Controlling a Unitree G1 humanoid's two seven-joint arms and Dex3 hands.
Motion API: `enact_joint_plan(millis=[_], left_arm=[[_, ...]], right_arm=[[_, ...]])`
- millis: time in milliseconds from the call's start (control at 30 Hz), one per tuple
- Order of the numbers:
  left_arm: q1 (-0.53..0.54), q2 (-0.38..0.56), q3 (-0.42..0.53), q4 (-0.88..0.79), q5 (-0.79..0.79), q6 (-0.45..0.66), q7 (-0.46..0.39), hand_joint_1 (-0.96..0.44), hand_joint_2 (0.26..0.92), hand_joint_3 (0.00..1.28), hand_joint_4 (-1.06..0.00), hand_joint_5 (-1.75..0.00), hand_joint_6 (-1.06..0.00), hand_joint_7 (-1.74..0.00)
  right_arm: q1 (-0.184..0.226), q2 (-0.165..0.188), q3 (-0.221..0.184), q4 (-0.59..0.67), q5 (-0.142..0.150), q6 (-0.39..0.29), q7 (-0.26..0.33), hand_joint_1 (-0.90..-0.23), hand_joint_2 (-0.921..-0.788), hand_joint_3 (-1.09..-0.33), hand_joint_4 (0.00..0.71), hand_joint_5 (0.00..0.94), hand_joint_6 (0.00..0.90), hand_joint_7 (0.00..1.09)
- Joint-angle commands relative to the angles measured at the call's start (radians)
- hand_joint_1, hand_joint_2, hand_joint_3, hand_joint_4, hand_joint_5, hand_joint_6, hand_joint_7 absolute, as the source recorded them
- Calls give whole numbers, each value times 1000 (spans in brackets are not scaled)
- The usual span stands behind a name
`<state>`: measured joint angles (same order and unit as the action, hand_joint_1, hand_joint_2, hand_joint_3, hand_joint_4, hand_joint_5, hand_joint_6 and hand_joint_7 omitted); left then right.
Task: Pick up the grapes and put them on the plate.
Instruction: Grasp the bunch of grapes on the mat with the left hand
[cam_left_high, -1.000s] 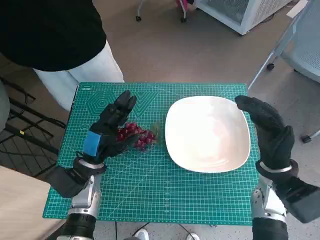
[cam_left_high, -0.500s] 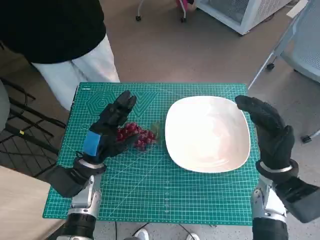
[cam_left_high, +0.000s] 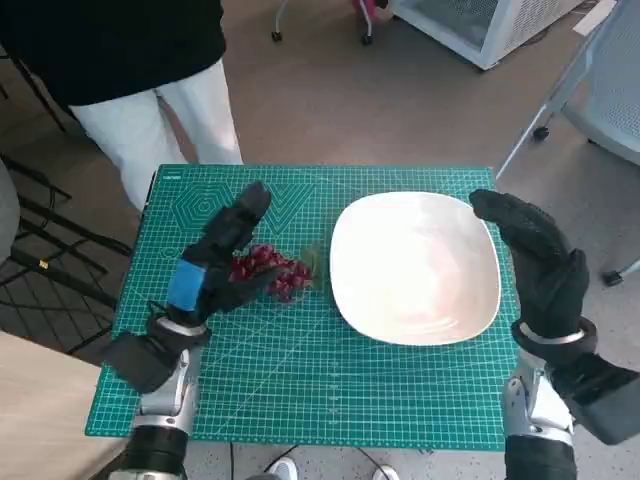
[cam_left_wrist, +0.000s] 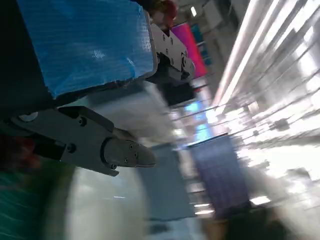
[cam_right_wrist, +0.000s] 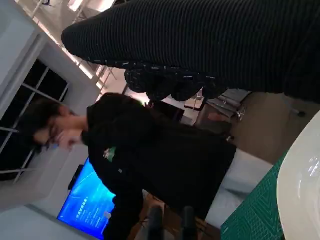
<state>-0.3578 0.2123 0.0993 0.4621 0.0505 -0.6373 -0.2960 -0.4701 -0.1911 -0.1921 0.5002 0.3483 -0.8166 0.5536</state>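
Left hand (cam_left_high: 215, 265) rests over grapes (cam_left_high: 272, 270), fingers extended.

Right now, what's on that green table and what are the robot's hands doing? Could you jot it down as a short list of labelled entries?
surface: green cutting mat covering the small table
grapes: red bunch lying on the mat, left of the plate
plate: white plate, nothing on it
left hand: left hand over the grapes, fingers open above them, holding nothing
right hand: right hand at the plate's right edge, holding nothing
bystander: person standing beyond the table's far left corner
task status: grapes not yet on the plate
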Motion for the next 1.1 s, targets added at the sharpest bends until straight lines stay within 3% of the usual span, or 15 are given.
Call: enact_joint_plan(millis=[33, 167, 400, 800, 1100], left_arm=[[-6, 154, -55, -161, 317, 163, 69, -475, 899, 41, -49, 0, -157, -3], [-5, 201, -95, -289, 478, 357, 24, -558, 864, 11, -10, 1, -93, 0], [-27, 199, -158, -412, 633, 639, -62, -569, 758, 1, 0, 1, -59, -2], [-53, 208, -237, -448, 671, 784, -90, -543, 721, 0, 1, 1, -91, -15], [-81, 218, -278, -413, 654, 831, -96, -510, 719, 0, 1, 1, -110, -16]], right_arm=[[21, -1, 2, 2, -3, 15, -2, -585, -921, -693, 194, 0, 31, 335], [18, -3, 1, 5, -5, 16, -3, -583, -921, -694, 193, 0, 28, 337], [20, -3, 3, -4, -10, 19, -8, -582, -921, -694, 193, 0, 26, 341], [21, -5, 2, -7, -8, 19, -5, -596, -921, -692, 187, 0, 17, 348], [16, -8, 0, 6, -6, 12, 2, -600, -921, -690, 187, 1, 14, 354]])
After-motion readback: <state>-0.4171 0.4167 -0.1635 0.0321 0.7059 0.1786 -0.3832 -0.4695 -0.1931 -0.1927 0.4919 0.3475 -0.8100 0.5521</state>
